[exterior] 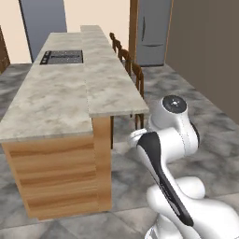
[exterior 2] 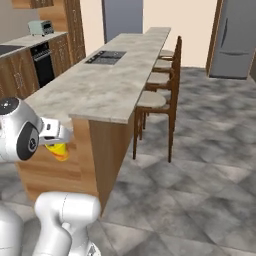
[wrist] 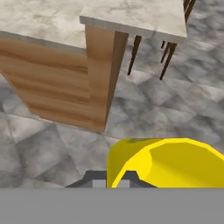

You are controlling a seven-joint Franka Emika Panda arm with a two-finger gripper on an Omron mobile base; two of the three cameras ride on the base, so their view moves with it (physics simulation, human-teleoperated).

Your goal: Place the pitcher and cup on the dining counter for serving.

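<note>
My gripper (exterior 2: pixel 56 141) is shut on the cup (exterior 2: pixel 59 150), a small yellow tumbler that hangs below the white hand, close to the near wood-panelled end of the dining counter (exterior 2: pixel 100 92). In the hand view the cup (wrist: pixel 168 162) shows its open yellow mouth at the bottom right, above the grey tiled floor, with the dining counter (wrist: pixel 135 15) corner ahead. In the left base view the long marble dining counter (exterior: pixel 112 86) runs away from me, left of my arm. The pitcher is out of view.
Wooden stools (exterior 2: pixel 159 92) line the counter's right side, also seen as stools (exterior: pixel 135 74). A black cooktop (exterior: pixel 63 57) is set in the far counter top. A grey fridge (exterior 2: pixel 234 40) stands at the back right; an oven (exterior 2: pixel 42 64) and toaster (exterior 2: pixel 41 26) at the left.
</note>
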